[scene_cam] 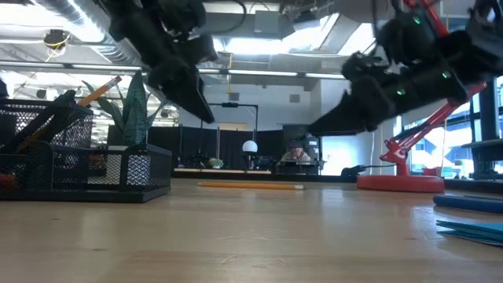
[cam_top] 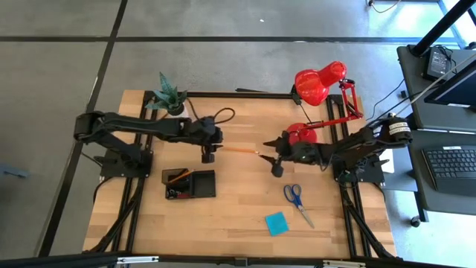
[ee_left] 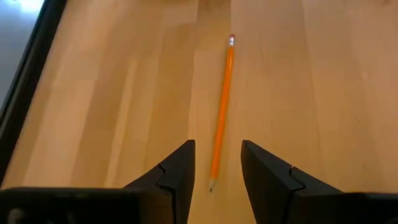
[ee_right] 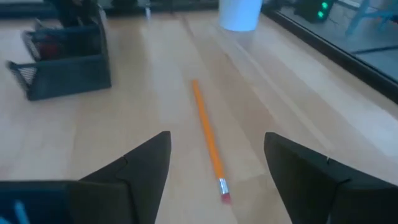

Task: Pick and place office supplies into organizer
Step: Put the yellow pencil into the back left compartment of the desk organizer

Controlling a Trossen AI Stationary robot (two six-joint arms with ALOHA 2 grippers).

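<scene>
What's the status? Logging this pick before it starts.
Left end effector open, over pencil tip. Right end effector open, over its eraser end. Pencil flat on table, ungrasped. Organizer nearby, path clear.

Red desk lamp [cam_top: 321, 83]: upper right of table | Potted green plant [cam_top: 168, 94]: upper left of table | Keyboard [cam_top: 451, 165]: right edge, on side desk

1. Bright, even lighting from above on the worktop [cam_top: 223, 216]; shadows soft and short.
2. Low view: backlit by ceiling strip lights [scene_cam: 259, 75] and bright windows; arms reduced to dark silhouettes, near worktop surface blurred.
3. Right wrist view: soft focus, bluish cast, pencil [ee_right: 208, 140] slightly blurred.
4. Left wrist view: sharp, pale glare streaks on the wood.
</scene>
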